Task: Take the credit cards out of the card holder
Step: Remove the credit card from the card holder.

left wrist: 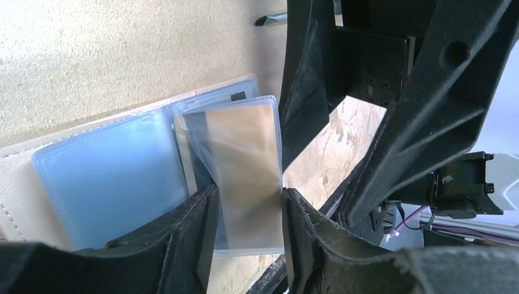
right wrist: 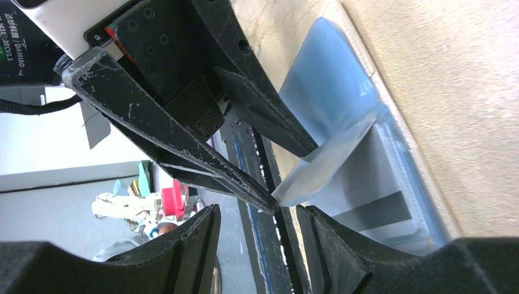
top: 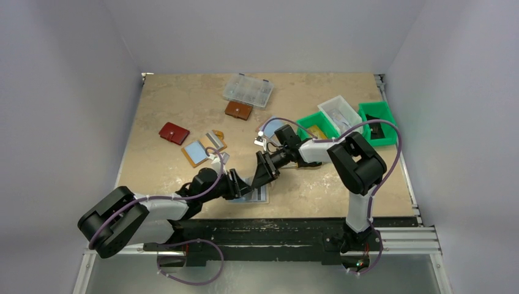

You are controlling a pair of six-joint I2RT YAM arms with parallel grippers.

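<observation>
Lying open at the near edge of the beige stone-look table (top: 183, 98), the cream folding card holder (left wrist: 104, 177) shows its pale blue inside. One clear plastic card sleeve (left wrist: 245, 141) stands lifted off it. The left gripper (left wrist: 246, 202) is part open, with that sleeve between its fingers. The right gripper (right wrist: 257, 226) hovers just beside it with its jaws apart and nothing between them.

Farther back lie one red snap wallet (top: 174, 133) and one brown snap wallet (top: 238, 110), and beyond them stands one clear plastic compartment box (top: 248, 90). Two flat blue-and-tan pieces (top: 196, 153) lie beyond the left arm (loose cards or open holders, I cannot tell). On the right stand two green plastic bins (top: 306, 122) with one white bin (top: 339, 110) between them.
</observation>
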